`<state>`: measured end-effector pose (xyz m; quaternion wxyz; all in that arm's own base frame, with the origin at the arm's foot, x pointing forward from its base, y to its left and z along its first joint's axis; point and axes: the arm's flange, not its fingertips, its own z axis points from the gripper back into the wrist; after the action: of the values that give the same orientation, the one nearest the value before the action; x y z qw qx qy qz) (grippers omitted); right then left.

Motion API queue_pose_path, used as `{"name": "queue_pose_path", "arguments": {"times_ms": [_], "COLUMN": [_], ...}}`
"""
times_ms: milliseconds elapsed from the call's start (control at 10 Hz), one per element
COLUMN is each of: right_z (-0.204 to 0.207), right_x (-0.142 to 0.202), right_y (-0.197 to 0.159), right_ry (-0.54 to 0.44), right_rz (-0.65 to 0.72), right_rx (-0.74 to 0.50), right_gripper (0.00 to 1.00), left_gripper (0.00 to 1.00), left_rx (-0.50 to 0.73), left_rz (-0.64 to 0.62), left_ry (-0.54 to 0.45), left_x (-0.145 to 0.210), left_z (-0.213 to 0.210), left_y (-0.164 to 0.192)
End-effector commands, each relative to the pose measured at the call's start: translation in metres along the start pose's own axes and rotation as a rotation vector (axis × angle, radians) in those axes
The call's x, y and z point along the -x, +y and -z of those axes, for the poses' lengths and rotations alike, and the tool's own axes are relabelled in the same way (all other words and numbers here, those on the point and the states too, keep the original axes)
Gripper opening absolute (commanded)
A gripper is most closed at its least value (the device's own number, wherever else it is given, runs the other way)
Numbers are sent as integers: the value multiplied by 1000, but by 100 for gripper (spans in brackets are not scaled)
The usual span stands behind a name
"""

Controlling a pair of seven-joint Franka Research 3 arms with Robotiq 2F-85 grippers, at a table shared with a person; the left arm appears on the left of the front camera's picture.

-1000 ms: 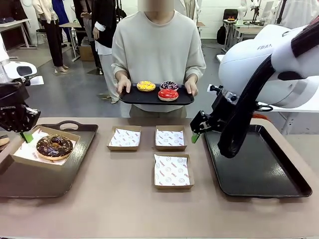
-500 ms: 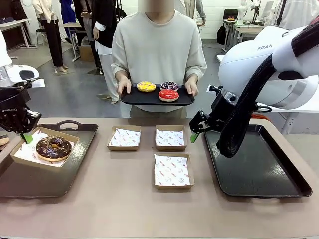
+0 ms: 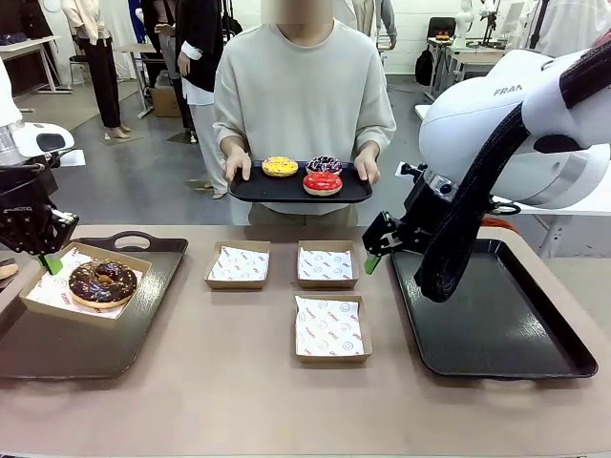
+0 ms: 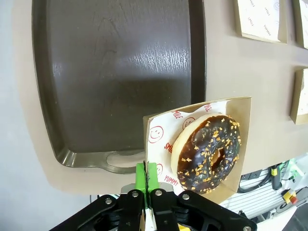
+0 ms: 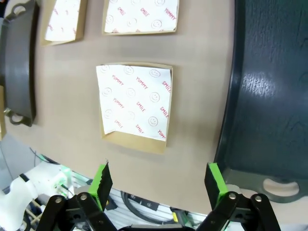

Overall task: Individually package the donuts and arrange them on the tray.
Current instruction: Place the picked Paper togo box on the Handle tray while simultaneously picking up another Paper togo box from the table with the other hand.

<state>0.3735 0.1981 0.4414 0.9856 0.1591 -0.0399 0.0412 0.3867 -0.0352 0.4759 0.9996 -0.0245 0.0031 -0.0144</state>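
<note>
The tan table (image 3: 239,391) carries a dark left tray (image 3: 67,348), a matching right tray (image 3: 496,329), and three paper-lined cardboard boxes (image 3: 329,327) lying between them.

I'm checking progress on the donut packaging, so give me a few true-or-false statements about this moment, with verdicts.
1. The left gripper is shut on the edge of the box holding the chocolate donut. True.
2. The right gripper holds an empty box. False: it is open and holds nothing.
3. The person's tray carries three donuts. True.
4. Four empty boxes lie on the tabletop. False: three empty boxes lie on the table.
5. The chocolate donut's box is over the right tray. False: it is over the left tray.
</note>
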Motion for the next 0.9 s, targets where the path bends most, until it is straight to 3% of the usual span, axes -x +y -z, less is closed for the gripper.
{"name": "queue_pose_path", "arguments": {"times_ms": [0,200,600,800], "right_z": [21,45,101,120], "right_x": [6,4,5,5], "right_y": [26,34,40,43], "right_ry": [-54,-73,-4,8], "right_rz": [3,46,96,90], "right_rx": [149,204,221,220], "right_gripper": [100,100,100,100], "left_gripper": [1,1,1,1], "left_rx": [-19,29,40,46], "left_rz": [-30,-32,15,14], "left_ry": [-80,-127,-166,-124], "left_x": [12,15,11,11], "left_z": [18,35,59,71], "left_y": [9,21,34,40]}}
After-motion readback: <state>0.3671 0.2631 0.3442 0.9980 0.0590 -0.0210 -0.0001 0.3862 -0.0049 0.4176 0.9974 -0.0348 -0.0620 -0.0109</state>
